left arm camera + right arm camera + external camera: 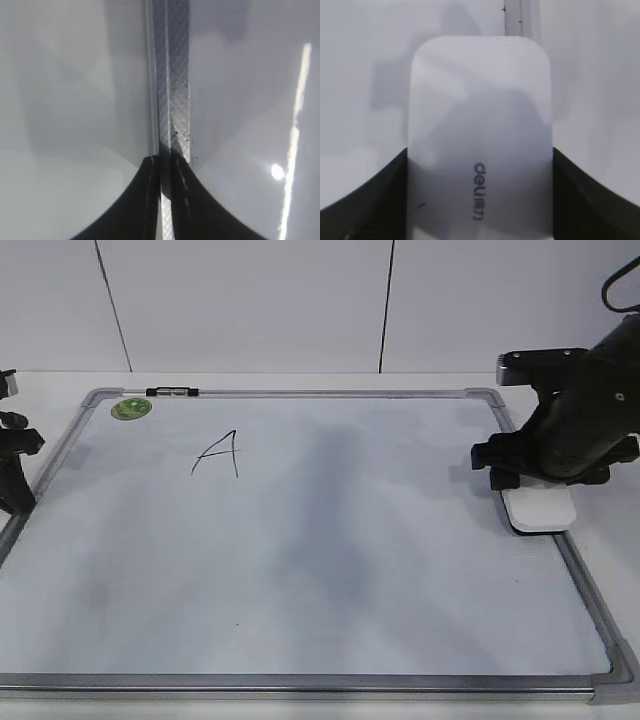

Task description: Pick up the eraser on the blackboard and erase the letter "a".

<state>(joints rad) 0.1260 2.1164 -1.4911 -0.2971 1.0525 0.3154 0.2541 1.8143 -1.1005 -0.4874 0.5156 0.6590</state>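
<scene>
The blackboard (350, 570) is a white board in a silver frame, lying flat on the table. The white eraser (540, 510) is a little above the board's right edge, partly over the frame. My right gripper (537, 480) is holding it. In the right wrist view both fingers (480, 155) press on the long sides of the eraser (480, 100), which has grey lettering on top. An angular capital "A" (218, 453) is written at the upper left. No lowercase "a" is in view. My left gripper (16, 502) is shut and empty over the left frame (172, 75).
A round green sticker (131, 408) sits in the board's far left corner, with a small black clip (172, 392) on the top frame beside it. A tiny dark speck (237, 623) marks the lower middle of the board. A white wall stands behind the table.
</scene>
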